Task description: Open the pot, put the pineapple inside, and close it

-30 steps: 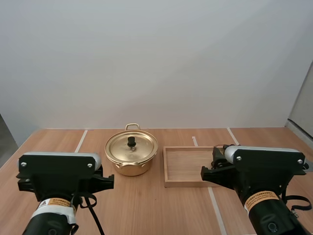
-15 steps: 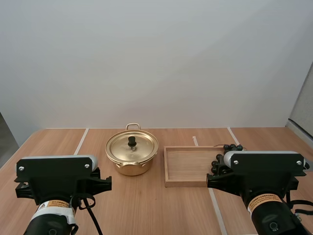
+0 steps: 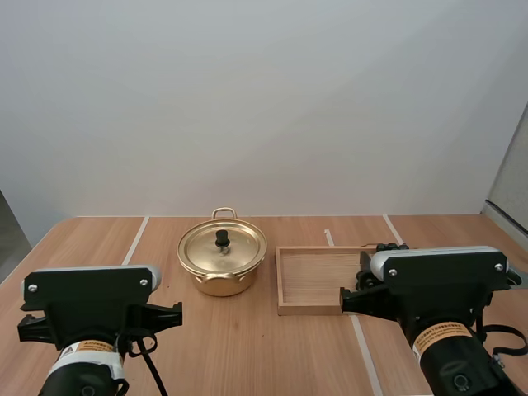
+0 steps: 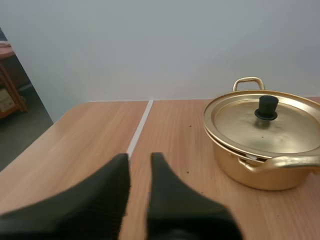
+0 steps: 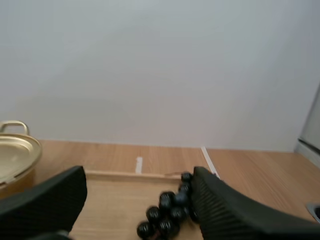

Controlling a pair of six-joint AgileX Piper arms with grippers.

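Note:
A golden pot (image 3: pixel 221 262) with its lid on and a black knob (image 3: pixel 222 238) stands mid-table. In the left wrist view the pot (image 4: pixel 260 150) lies ahead and to the right of my left gripper (image 4: pixel 138 162), whose fingers hold nothing, with only a narrow gap between them. A bunch of dark grapes (image 5: pixel 167 212) lies in the wooden tray (image 5: pixel 115 200), close to one finger of my right gripper (image 5: pixel 139 172), which is wide open over the tray. The grapes (image 3: pixel 382 247) peek out behind my right arm. I see no pineapple.
The wooden tray (image 3: pixel 309 276) sits just right of the pot. Pale lines cross the tabletop. Bare wood lies left of the pot and in front of it. Both arms hang over the near edge.
My left gripper's fingers have come close together. The left arm has sunk a little toward the near edge, and the right arm has shifted slightly left.

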